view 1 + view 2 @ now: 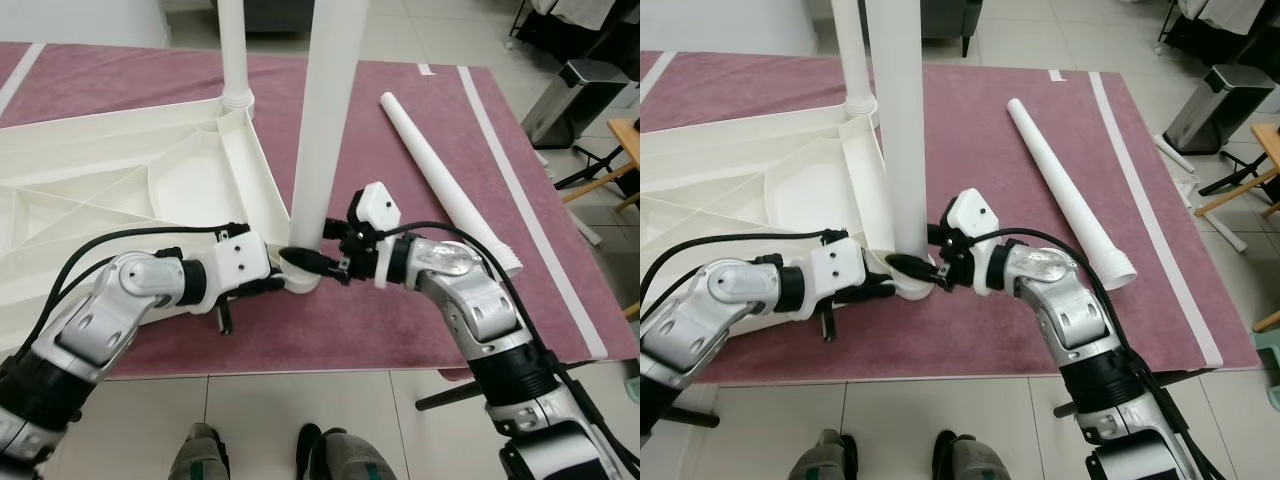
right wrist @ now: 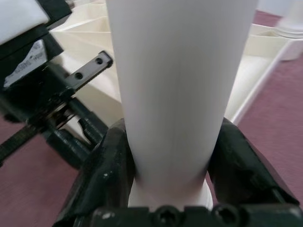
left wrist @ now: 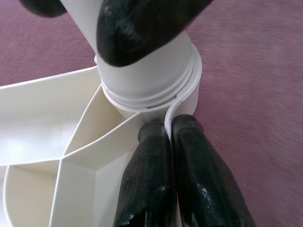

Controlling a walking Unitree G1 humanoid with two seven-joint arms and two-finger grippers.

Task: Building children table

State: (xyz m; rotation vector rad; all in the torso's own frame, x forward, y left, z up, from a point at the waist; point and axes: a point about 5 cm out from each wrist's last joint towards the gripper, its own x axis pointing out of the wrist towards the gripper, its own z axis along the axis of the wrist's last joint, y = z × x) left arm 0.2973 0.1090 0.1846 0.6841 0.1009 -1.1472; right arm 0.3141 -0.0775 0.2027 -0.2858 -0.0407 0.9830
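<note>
Right hand (image 1: 318, 262) clamped on white leg (image 1: 325, 140) just above its foot, one black finger (image 2: 110, 165) each side of tube, seen in right wrist view. Leg upright, long axis vertical, foot seated in corner socket (image 1: 300, 282) of overturned tabletop (image 1: 130, 200). Straight ahead of right hand, touching: the leg itself. Directly across the leg from it: left hand (image 1: 270, 283), closed with fingers (image 3: 151, 179) pressed together, pinching thin socket wall right below leg's threaded end (image 3: 151, 90). Both hands equally near the joint, opposite sides, roughly level with socket. Judged step: steadying socket with left while right turns or presses leg home about its vertical axis; thread ring visible above socket rim, so probably not fully seated. Farther beyond left hand along tabletop edge: second leg (image 1: 235, 50) already standing upright in its corner. Out past right hand's elbow side, well apart: spare leg (image 1: 440, 175) lying flat on purple rug (image 1: 400, 330), long axis diagonal, wide end nearest the robot. Nearer to right arm, so likely the one to fetch it.
</note>
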